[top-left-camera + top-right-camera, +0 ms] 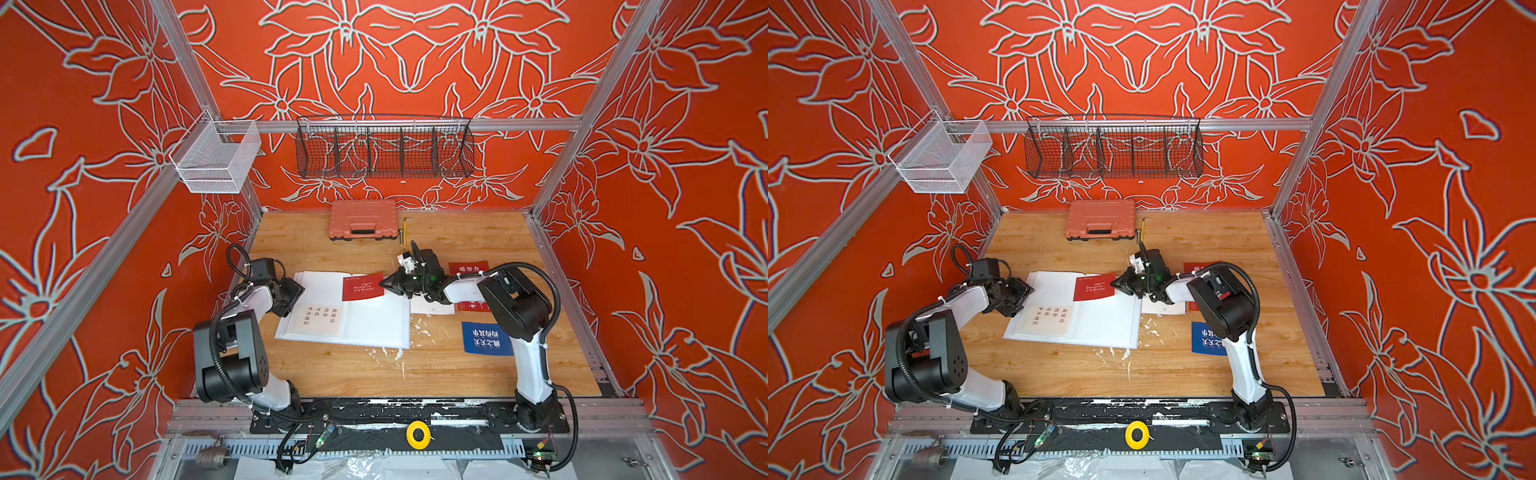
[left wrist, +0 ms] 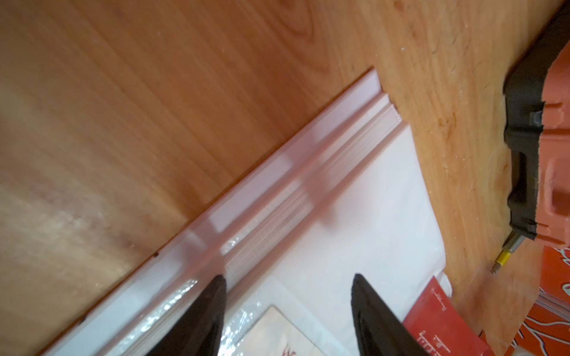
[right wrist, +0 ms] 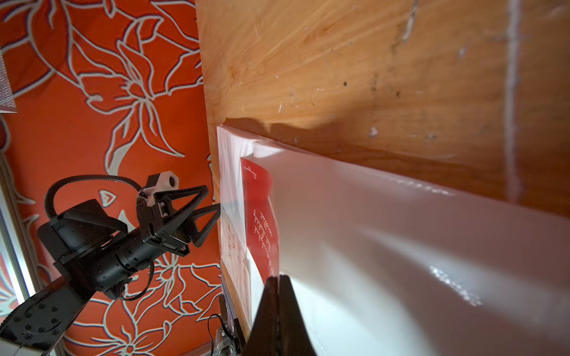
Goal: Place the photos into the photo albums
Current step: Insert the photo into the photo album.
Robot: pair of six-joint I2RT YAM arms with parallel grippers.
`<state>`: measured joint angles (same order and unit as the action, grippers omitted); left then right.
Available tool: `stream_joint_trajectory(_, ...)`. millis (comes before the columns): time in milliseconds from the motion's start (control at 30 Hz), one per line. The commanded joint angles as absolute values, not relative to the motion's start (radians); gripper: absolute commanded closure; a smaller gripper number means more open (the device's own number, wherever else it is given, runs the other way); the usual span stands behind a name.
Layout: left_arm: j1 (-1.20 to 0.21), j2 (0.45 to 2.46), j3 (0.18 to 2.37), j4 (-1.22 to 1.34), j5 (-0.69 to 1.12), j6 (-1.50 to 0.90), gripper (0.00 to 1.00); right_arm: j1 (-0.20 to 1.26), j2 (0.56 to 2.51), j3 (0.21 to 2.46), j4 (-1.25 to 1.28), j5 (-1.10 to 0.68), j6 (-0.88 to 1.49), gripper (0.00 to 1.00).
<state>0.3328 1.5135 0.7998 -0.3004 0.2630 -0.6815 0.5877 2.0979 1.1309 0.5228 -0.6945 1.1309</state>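
Red photo (image 1: 363,286) in right gripper (image 1: 382,285) closed tips

The white card (image 1: 318,320) in the photo album (image 1: 374,324) reads 热爱 可抵 岁月漫长; other writing unclear

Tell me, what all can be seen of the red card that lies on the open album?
The red card is a small, thin rectangle, paper-like, deep red with fine white writing on its face. It lies face up and a little tilted at the far edge of the open white album, on the right page near the fold. The shut right pincer meets its right edge and appears to pinch it. Whether the card sits inside a clear sleeve cannot be told.
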Motion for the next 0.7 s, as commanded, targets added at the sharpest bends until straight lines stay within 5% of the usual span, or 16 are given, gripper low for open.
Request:
stream_joint_trajectory(0, 0.335, 1.524, 0.787, -0.295, 0.265, -0.696, 0.37, 0.615, 2.118, 1.150, 0.559, -0.685, 1.145, 1.00)
stream_joint_trajectory(667, 0.336, 1.515, 0.742, -0.270, 0.295, -0.704, 0.37, 0.730, 2.205, 1.251, 0.596, -0.526, 1.244, 1.00)
